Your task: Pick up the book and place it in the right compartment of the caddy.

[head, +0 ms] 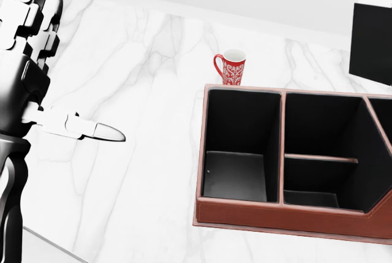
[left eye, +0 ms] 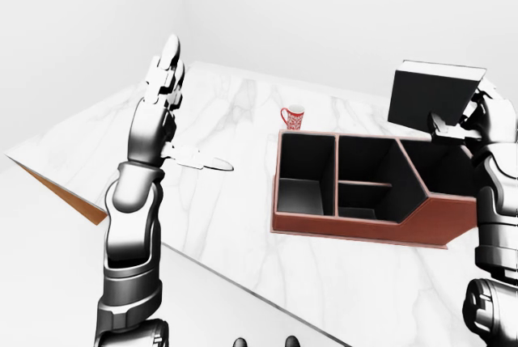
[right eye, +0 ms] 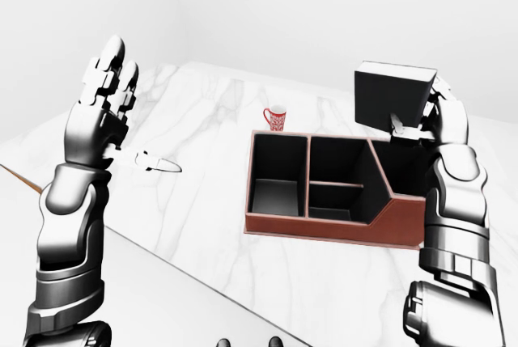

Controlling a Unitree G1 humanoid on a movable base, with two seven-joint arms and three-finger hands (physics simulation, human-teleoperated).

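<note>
My right hand (right eye: 421, 116) is shut on a black book (right eye: 388, 98) with a white page edge and holds it in the air above the right end of the caddy. The book also shows at the right edge of the head view (head: 372, 39). The caddy (right eye: 332, 230) is a brown leather box with black compartments on the white marble table (right eye: 202, 193); its right compartment (left eye: 441, 169) lies just below the book. My left hand (left eye: 162, 92) is open and raised, fingers up, above the left part of the table, far from the caddy.
A red patterned mug (head: 231, 67) stands on the table just above the caddy's left end. The table's near edge (left eye: 243, 286) runs diagonally across the bottom of the eye views. A brown corner (left eye: 69, 197) shows at the table's left.
</note>
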